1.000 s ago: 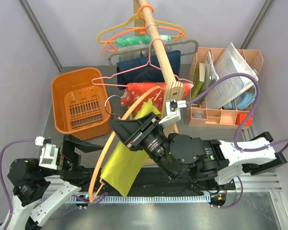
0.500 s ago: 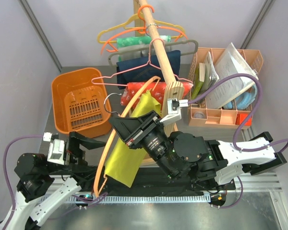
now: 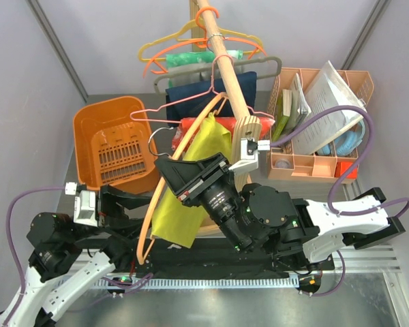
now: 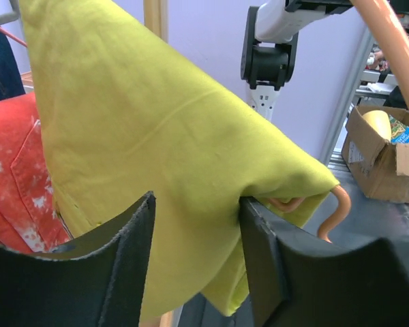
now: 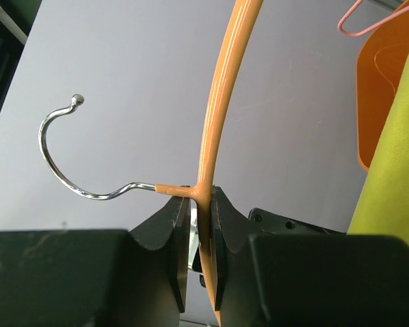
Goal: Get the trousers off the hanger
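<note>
The peach hanger [image 3: 180,153] is held tilted above the table, its metal hook [image 5: 61,170] pointing left in the right wrist view. My right gripper [image 5: 203,225] is shut on the hanger [image 5: 221,102] where hook and arm meet. The yellow-green trousers [image 3: 191,191] drape over the hanger and hang down. My left gripper [image 4: 196,231] stands open around the trousers' lower edge [image 4: 157,136], which fills the gap between the jaws. The right finger [image 4: 273,272] touches a fold beside the hanger's curled end [image 4: 337,204]. In the top view the left gripper [image 3: 138,201] is just left of the cloth.
A wooden rail [image 3: 228,68] behind carries other hangers, a navy garment [image 3: 191,99] and a red patterned cloth [image 3: 191,129]. An orange basket [image 3: 112,146] sits at back left. A peach organiser [image 3: 320,122] with papers stands at right. A cardboard box [image 4: 388,157] lies off the table.
The right arm has held the hanger nearly still. The left gripper has come in to the trousers' edge and its jaws have narrowed around the cloth.
</note>
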{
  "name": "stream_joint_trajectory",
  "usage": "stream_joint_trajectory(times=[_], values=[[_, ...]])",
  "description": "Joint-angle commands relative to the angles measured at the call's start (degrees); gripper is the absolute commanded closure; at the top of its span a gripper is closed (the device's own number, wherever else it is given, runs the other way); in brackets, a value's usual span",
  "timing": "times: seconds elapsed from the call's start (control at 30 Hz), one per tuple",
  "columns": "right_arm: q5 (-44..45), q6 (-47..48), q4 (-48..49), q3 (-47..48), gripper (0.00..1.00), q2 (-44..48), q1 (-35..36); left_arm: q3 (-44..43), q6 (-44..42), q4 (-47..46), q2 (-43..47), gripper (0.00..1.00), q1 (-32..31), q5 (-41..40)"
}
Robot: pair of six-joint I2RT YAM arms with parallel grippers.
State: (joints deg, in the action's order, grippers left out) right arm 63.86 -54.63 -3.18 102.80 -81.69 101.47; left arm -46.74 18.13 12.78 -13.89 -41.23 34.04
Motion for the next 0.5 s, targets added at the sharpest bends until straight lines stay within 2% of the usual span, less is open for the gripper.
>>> stream_joint_trajectory(times=[0.0, 0.07, 0.1, 0.17, 0.3, 0.47], values=[[-0.5, -3.6, 13.9, 1.3, 0.99, 1.5, 0.6, 1.8, -0.5, -4.4, -0.3, 0.45, 0.4, -3.7], [-0.3, -2.7, 15.9, 0.6, 0.99, 2.0, 0.6, 2.0, -1.3, -3.9, 0.4, 0.37, 0.4, -2.1], [0.0, -2.7, 16.4, 0.6, 0.99, 2.0, 0.6, 2.0, -1.3, -3.9, 0.4, 0.29, 0.4, -0.9], [0.0, -2.7, 17.9, 0.2, 0.99, 1.6, 0.6, 1.7, -0.7, -4.3, 0.0, 0.24, 0.4, 0.2], [0.6, -2.5, 20.9, -0.9, 0.99, 1.3, 0.7, 2.0, -0.2, -6.3, -1.3, 0.22, 0.4, -2.9], [1.1, -1.7, 27.7, -4.0, 0.99, 1.0, 0.7, 2.5, 3.3, -11.6, -4.2, 0.21, 0.4, -1.2]])
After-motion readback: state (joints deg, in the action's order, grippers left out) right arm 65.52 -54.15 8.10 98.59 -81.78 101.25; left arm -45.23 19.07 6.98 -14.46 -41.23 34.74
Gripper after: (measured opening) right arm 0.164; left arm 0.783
